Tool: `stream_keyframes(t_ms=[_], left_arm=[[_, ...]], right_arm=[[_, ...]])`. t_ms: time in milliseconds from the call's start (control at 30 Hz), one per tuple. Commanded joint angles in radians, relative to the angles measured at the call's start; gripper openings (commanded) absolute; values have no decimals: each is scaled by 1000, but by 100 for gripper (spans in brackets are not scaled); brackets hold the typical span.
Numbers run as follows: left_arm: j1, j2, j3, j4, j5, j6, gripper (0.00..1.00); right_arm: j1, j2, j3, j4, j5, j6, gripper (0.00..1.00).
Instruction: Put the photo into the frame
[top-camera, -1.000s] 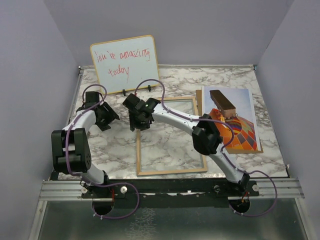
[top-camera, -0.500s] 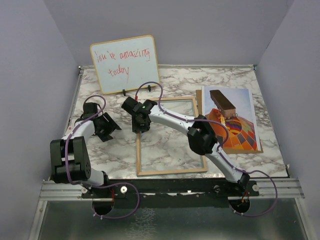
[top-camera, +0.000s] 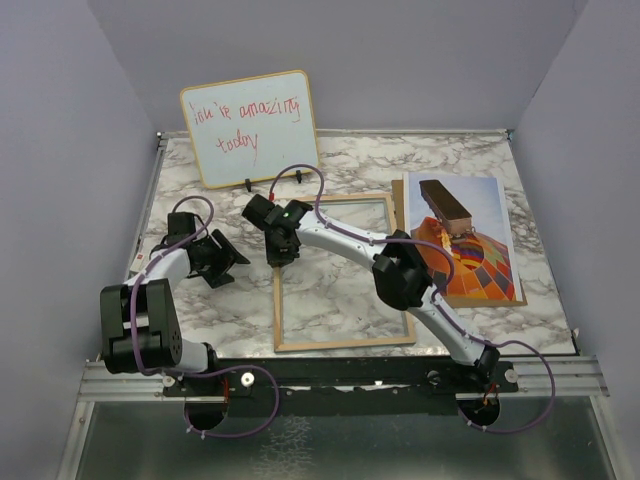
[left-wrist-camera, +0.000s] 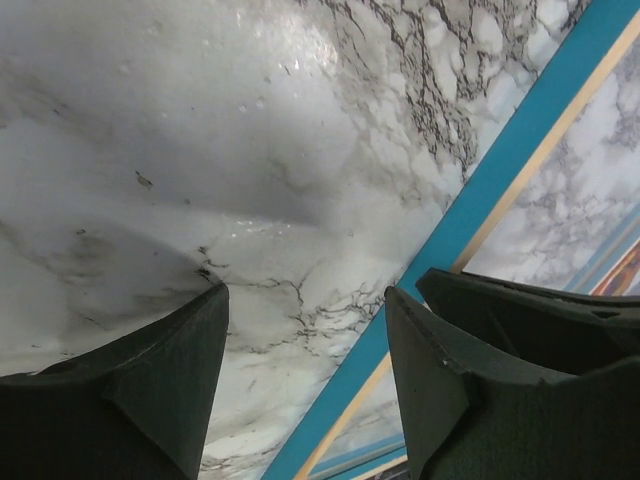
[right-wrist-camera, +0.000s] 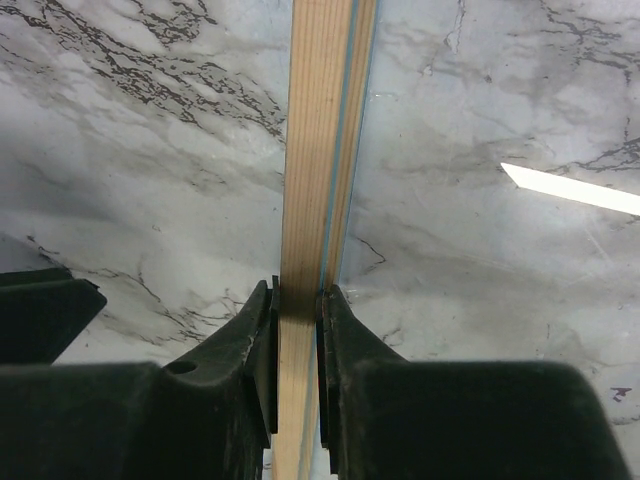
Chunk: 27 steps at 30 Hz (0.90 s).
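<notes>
The frame (top-camera: 340, 343) lies flat mid-table, light wood face up; in the left wrist view its edge (left-wrist-camera: 500, 170) shows blue. My right gripper (top-camera: 281, 248) reaches across it to the left rail about midway along. In the right wrist view the right gripper (right-wrist-camera: 298, 300) is shut on the frame's wooden rail (right-wrist-camera: 318, 150), a pad on each side. The photo (top-camera: 470, 235), a hot-air balloon print, lies to the right of the frame. My left gripper (top-camera: 220, 260) sits left of the frame, and the left gripper (left-wrist-camera: 305, 300) is open over bare marble.
A whiteboard (top-camera: 250, 128) with red handwriting leans at the back left. A brown backing board (top-camera: 398, 215) lies under the photo, showing only its edges. The marble table (top-camera: 540, 160) is enclosed by grey walls on three sides.
The right jaws have closed onto the frame's left rail. The left gripper has drawn back a little and slightly to the right, still open.
</notes>
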Motion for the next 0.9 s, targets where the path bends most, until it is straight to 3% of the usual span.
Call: stream_keyframes(t_ms=[0,200,333,567,867], left_arm=[[4,-10,-47,-28,78,14,65],[4,16,-84,69,219,-10,70],[4,67,-90,222,339,-95,79],[0,162,-41,323,385,-115,97],[-62,314,-8,452,479,-159,99]], right_arm=[[9,10,32,-14,-6,-3,13],[8,-60,26,11,-30,18,8],[7,-121,-32,47,-53,31,7],[7,-183,-116,96,-86,39,8],[7,-214,-201,159,-132,43,8]])
